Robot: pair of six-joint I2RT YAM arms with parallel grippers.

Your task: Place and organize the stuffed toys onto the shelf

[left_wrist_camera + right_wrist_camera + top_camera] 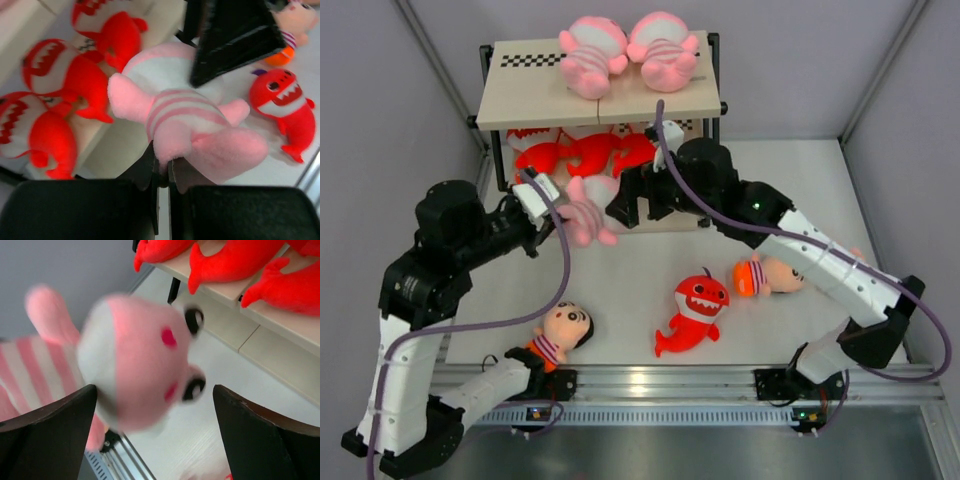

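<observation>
Near the far edge, my left gripper (161, 167) clamps the pink striped baby (190, 120), its head pointing into the parted fingers of my right gripper (155, 395).

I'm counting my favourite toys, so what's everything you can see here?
pink striped babies: three, pink-white; two atop the shelf, one held before it.
red sharks: four, red, white mouths; three on middle board, one on the table.
boy dolls: two, orange shorts; both on table, second here.
shelf: one, black frame, beige boards; far side.
left pincer: one, black; shut on the held baby.
right pincer: one, black; open around its head.
</observation>
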